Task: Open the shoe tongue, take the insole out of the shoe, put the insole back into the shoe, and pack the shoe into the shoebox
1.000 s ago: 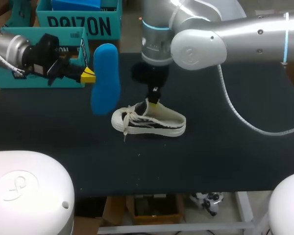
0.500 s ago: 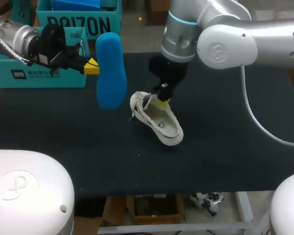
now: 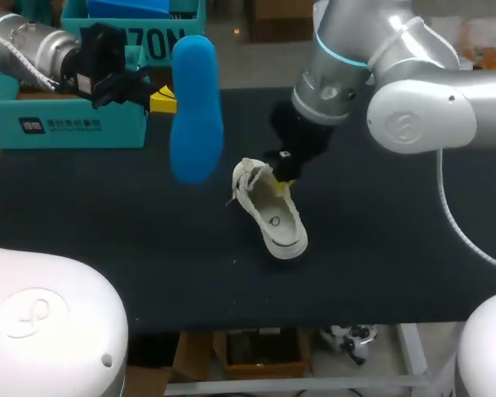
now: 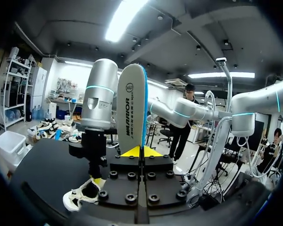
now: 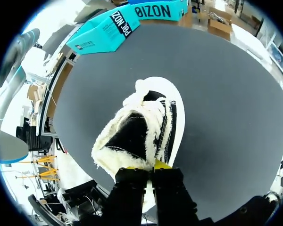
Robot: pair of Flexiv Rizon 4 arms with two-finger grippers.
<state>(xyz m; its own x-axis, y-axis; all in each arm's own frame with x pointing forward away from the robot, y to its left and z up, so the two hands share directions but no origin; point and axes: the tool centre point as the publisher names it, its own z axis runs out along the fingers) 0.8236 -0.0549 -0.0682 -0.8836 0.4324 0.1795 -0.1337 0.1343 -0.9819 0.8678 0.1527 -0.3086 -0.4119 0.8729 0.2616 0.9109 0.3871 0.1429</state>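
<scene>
A blue insole (image 3: pixel 196 112) stands upright in the air over the table's left middle, with my left gripper (image 3: pixel 161 101) shut on its edge. In the left wrist view the insole (image 4: pixel 132 110) rises from between the yellow tips of that gripper (image 4: pixel 137 151). The cream-and-black shoe (image 3: pixel 273 211) lies at the table's middle, opening up, one end toward the front edge. My right gripper (image 3: pixel 283 169) is shut on the rim of its opening. In the right wrist view the shoe (image 5: pixel 148 125) hangs just ahead of the gripper (image 5: pixel 153 165), its fuzzy lining and dark inside showing.
A teal shoebox (image 3: pixel 66 99) stands at the back left of the black table (image 3: pixel 397 248), and a second teal box (image 3: pixel 140 33) is behind it. The shoebox (image 5: pixel 108 28) also shows beyond the shoe in the right wrist view.
My right arm has swung the shoe round from lying sideways to pointing at the front edge and shifted it right. The left arm carried the insole right and slightly higher.
</scene>
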